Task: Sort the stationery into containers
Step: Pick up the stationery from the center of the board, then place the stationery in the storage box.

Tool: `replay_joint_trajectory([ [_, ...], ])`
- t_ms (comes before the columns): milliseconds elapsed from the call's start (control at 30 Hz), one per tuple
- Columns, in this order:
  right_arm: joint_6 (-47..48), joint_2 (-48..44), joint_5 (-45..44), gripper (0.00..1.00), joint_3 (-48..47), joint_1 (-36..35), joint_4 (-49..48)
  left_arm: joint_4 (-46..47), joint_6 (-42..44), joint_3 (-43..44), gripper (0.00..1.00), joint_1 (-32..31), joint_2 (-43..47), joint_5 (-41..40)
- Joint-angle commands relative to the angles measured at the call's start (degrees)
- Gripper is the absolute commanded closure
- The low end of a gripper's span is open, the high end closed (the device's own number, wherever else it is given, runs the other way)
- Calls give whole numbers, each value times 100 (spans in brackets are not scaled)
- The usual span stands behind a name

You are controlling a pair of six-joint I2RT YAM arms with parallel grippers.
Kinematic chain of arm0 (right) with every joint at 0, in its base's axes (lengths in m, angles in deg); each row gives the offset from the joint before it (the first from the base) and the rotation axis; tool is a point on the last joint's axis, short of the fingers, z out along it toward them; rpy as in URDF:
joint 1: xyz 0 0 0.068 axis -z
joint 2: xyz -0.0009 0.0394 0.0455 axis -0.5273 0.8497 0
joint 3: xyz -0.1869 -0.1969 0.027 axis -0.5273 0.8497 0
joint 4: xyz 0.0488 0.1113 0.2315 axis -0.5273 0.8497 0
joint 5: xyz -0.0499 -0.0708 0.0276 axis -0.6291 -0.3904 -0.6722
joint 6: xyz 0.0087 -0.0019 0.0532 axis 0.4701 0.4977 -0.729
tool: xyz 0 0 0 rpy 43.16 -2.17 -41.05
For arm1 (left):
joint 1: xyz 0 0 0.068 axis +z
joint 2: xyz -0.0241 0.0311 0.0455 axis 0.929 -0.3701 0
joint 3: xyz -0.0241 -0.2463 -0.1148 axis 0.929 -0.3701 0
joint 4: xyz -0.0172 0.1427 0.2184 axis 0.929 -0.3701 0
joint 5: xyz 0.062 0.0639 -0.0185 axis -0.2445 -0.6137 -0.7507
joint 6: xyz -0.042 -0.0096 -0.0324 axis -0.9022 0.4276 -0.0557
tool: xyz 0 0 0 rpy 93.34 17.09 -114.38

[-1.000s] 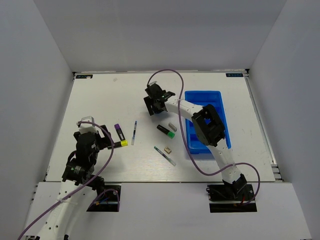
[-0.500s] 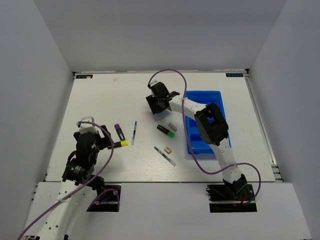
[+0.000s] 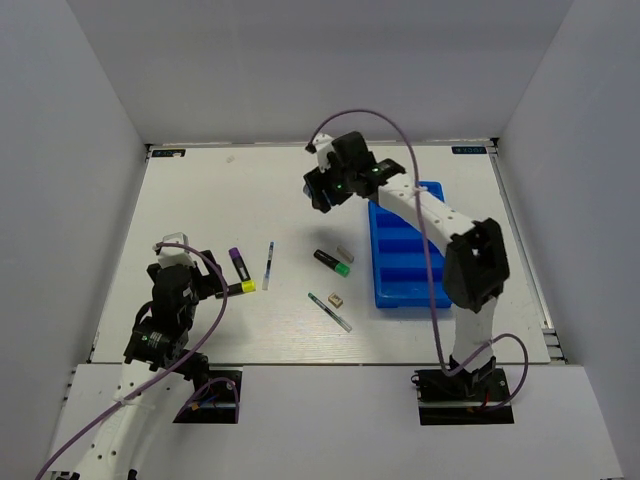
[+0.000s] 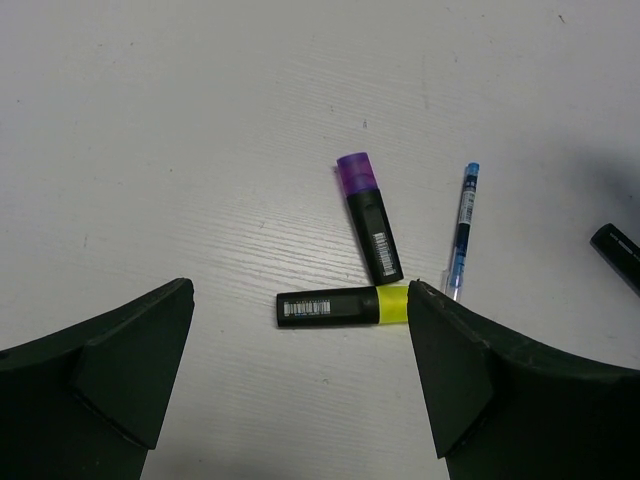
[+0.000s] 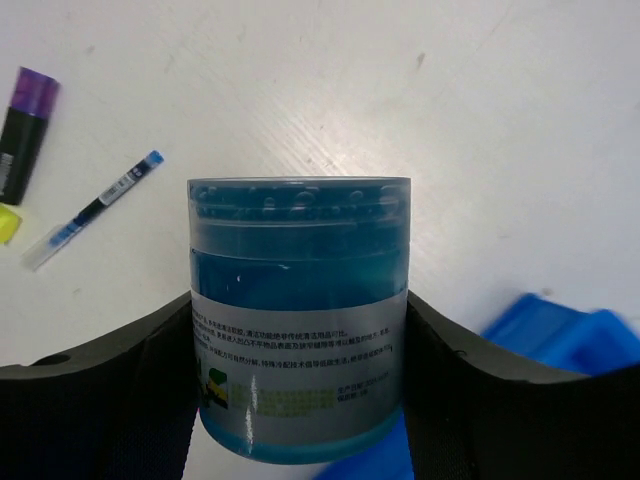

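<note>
Right gripper [image 5: 300,335] clamped on blue-filled jar [image 5: 298,290], toward table's [image 3: 200,200] far edge beside blue tray [image 3: 405,298]; smooth round wall could slip, jar falling outside. Left gripper [image 4: 300,298] apart, empty.

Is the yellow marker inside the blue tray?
No, the yellow marker lies on the white table next to the purple marker.

A bright blue ridged plastic tray [image 3: 400,272] lies flat on the right. Just left of it lie a green-capped black marker [image 3: 332,263], a grey eraser [image 3: 346,254], a tan eraser [image 3: 337,299] and a thin whitish pen [image 3: 329,312]. Further left are a purple-capped marker [image 4: 368,215], a yellow-capped marker [image 4: 342,306] and a blue-tipped pen [image 4: 462,232]. A round clear tub of blue stuff [image 5: 298,250] is off the table, squeezed in the right pincer [image 5: 298,325].
</note>
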Motion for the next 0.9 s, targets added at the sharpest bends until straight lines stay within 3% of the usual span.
replay_joint_trajectory([
  [0,1174,-891,137,100,42,130,243,-18,29,83,2,26,53,100],
  [167,2652,-1744,-898,100,929,447,279,0,20,92,2,26,26,197],
  [200,3498,-2084,-1031,100,1096,648,140,0,29,75,2,35,26,232],
  [233,3715,-2192,-1093,100,1672,728,-71,0,29,92,2,26,0,267],
  [367,5087,-2851,-474,100,2528,1387,-415,17,20,75,2,35,-26,320],
  [500,6018,-2774,529,100,2346,2246,67,-9,38,75,2,35,-79,346],
  [600,6134,-2537,1398,100,1802,2529,673,-9,46,83,2,35,-105,338],
  [867,7031,-1510,1868,100,1134,2847,1578,-27,55,83,2,26,-158,302],
])
